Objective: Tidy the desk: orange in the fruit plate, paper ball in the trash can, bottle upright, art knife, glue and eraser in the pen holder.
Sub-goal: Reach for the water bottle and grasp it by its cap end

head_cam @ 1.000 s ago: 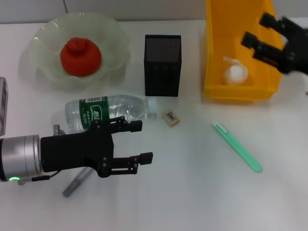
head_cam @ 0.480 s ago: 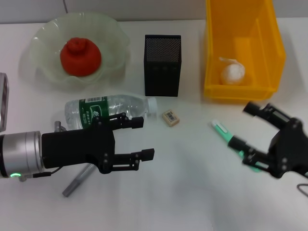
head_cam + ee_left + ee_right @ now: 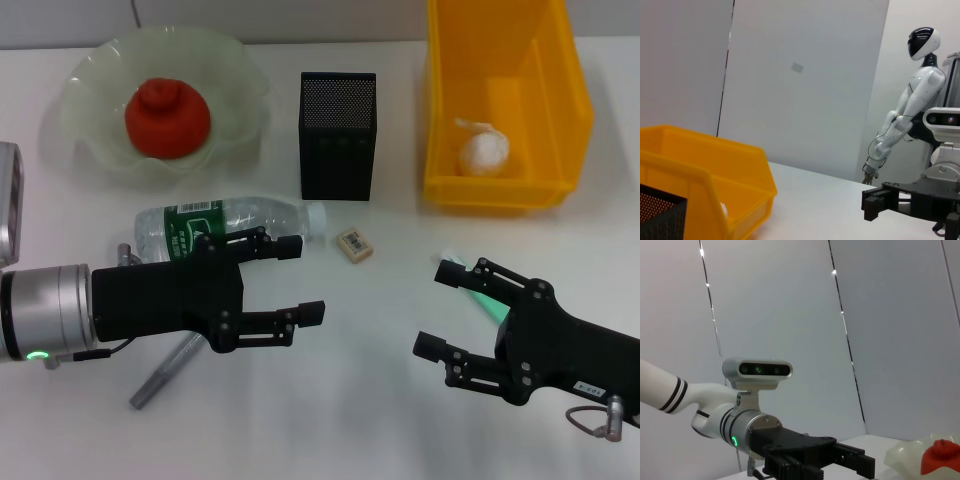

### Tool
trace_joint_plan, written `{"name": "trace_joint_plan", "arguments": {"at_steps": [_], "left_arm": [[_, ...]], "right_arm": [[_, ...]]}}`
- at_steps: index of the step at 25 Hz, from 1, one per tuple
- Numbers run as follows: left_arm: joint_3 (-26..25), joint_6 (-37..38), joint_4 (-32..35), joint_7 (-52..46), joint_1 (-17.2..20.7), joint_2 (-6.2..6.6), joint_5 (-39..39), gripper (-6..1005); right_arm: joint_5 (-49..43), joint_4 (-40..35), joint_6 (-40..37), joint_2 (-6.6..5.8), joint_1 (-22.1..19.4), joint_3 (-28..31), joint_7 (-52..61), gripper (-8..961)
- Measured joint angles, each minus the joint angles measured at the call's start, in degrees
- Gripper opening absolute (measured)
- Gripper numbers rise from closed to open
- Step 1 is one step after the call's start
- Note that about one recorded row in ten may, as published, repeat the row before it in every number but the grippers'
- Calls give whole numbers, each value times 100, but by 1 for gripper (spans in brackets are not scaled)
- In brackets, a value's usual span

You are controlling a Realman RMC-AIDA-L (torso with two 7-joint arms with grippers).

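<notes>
The orange (image 3: 167, 118) lies in the pale green fruit plate (image 3: 95, 65) at the back left. The paper ball (image 3: 484, 152) lies in the yellow bin (image 3: 505, 195). The clear bottle (image 3: 215, 228) lies on its side in front of the black mesh pen holder (image 3: 338, 135). The eraser (image 3: 355, 245) lies beside the bottle's cap. The green art knife (image 3: 462, 275) is mostly hidden under my right gripper (image 3: 435, 310), which is open and empty. My left gripper (image 3: 302, 279) is open and empty just in front of the bottle. A grey glue stick (image 3: 165, 375) lies beneath the left arm.
My left wrist camera shows at the head view's left edge. The left wrist view shows the yellow bin (image 3: 715, 170), the pen holder's corner (image 3: 660, 215) and my right gripper (image 3: 872, 204). The right wrist view shows my left gripper (image 3: 860, 465) and the orange (image 3: 940, 462).
My right gripper has come from above the yellow bin down to the front right, over the green art knife. The paper ball stays in the bin. My left gripper has hardly moved.
</notes>
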Motion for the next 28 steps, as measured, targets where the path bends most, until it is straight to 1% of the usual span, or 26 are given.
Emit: {"name": "trace_joint_plan", "arguments": {"at_steps": [11, 16, 17, 26, 28], "left_arm": [[0, -19, 0, -13, -16, 3, 0, 799], [0, -29, 2, -3, -48, 4, 1, 799], [-2, -42, 13, -19, -107, 5, 1, 799], [-9, -117, 49, -132, -247, 5, 1, 799], [-9, -213, 70, -365, -374, 10, 1, 799]], "right_arm": [[-7, 45, 37, 14, 16, 0, -23, 817], [-7, 88, 218, 14, 9, 0, -26, 817], [-7, 93, 250, 13, -8, 0, -27, 817], [-7, 162, 316, 12, -28, 0, -29, 818], [-7, 173, 370, 13, -29, 0, -29, 818]]}}
